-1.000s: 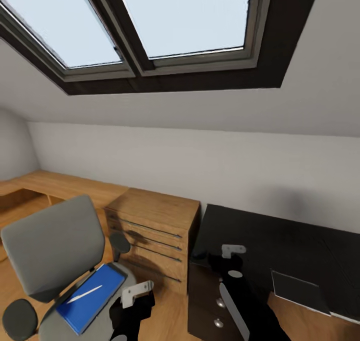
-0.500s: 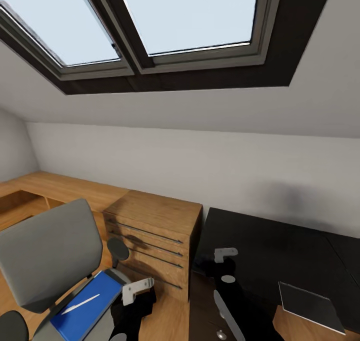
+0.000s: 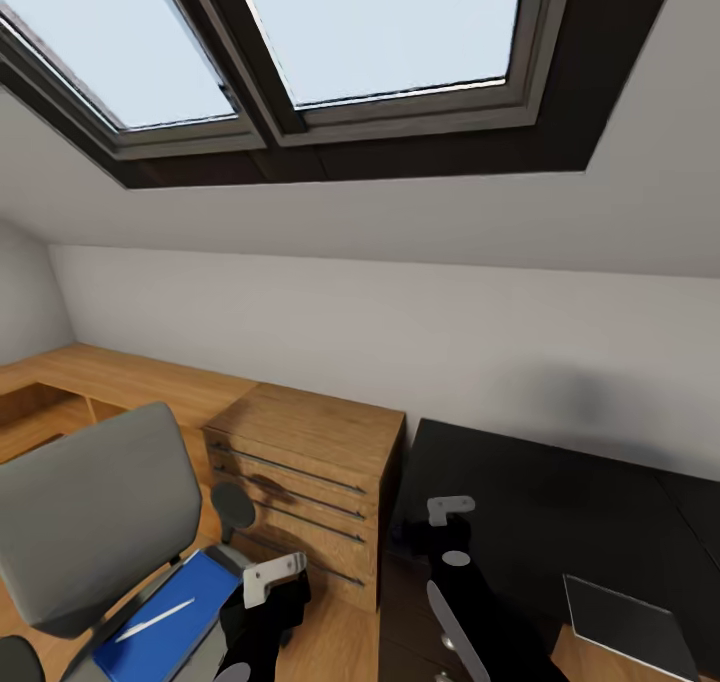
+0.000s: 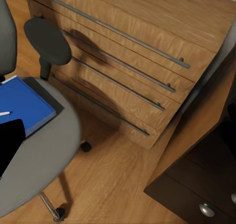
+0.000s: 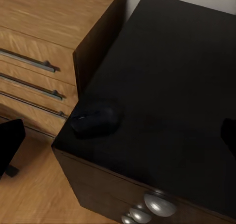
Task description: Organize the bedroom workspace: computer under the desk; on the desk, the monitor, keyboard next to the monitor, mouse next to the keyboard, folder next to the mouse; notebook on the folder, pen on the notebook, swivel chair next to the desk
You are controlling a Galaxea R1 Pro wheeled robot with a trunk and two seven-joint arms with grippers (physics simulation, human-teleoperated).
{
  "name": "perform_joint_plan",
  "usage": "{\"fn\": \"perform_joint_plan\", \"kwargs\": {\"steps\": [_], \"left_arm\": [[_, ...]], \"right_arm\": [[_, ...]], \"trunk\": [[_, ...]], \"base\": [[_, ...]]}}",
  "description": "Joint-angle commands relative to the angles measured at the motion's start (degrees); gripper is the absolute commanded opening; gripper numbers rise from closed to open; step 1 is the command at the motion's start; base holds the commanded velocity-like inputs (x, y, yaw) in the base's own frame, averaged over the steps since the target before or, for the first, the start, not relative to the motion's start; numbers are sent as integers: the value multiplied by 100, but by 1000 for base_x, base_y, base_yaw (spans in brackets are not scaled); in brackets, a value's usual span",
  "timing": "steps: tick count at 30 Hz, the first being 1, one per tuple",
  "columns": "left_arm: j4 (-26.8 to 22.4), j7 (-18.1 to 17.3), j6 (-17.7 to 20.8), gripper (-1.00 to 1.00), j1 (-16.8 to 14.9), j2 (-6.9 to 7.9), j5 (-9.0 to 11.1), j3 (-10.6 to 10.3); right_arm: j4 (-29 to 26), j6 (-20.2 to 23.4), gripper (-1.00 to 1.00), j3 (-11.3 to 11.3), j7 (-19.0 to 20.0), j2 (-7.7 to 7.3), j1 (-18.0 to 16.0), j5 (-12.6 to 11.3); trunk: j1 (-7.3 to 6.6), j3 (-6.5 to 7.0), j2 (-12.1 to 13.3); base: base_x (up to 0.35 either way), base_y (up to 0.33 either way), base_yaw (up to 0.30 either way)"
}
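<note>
Bedroom under a sloped skylight: at far left stands the grey-seated swivel chair with black armrests (image 3: 95, 512), and on its seat lies the flat bright blue folder (image 3: 165, 622) with a slim white pen (image 3: 155, 620) resting across it. In the left wrist view the folder's corner (image 4: 24, 103) sits just beside one black fingertip of that arm's pincer. The left gripper (image 3: 272, 580) hangs just off the seat's edge, near the folder but not touching it; whether its fingers are parted or closed cannot be told from these pictures.

Next along is the plain wooden dresser with long metal bar handles (image 3: 305, 477), a narrow gap away from the end of the glossy black desk with round silver knobs (image 3: 540, 492). The right gripper (image 3: 450, 509) hovers over the desk's near corner, empty by the look of it, its opening likewise impossible to judge. The right wrist view catches the small dark rounded mouse (image 5: 96, 118) lying on the desktop at that corner. A small flat grey notebook (image 3: 625, 612) lies further right on the desk.

The step in hand appears to be fetching the folder. To do it well, the left arm should come in low over the seat, pinch the folder's near edge squarely, and lift it level so the loose pen does not roll off, keeping clear of the armrest.
</note>
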Motion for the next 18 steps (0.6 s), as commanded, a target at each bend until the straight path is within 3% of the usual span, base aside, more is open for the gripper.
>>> {"fn": "perform_joint_plan", "kwargs": {"steps": [1, 9, 14, 18], "left_arm": [[-9, 38, 37, 100, -9, 6, 17, -10], [-8, 23, 32, 100, -10, 146, 25, 4], [-46, 31, 29, 100, -10, 151, 25, 5], [-126, 38, -21, 100, -10, 151, 25, 262]], "right_arm": [[-4, 18, 100, 17, -50, -4, -7, -51], [1, 11, 100, 24, -50, 4, -7, -21], [17, -308, 100, 25, -50, -26, -7, -7], [335, -585, 100, 58, -42, -13, -14, 12]], "trunk": [[5, -11, -8], [5, -11, -8], [5, -11, -8], [71, -65, -129]], "base": [[291, 0, 0], [304, 0, 0], [130, 0, 0], [7, 0, 0]]}}
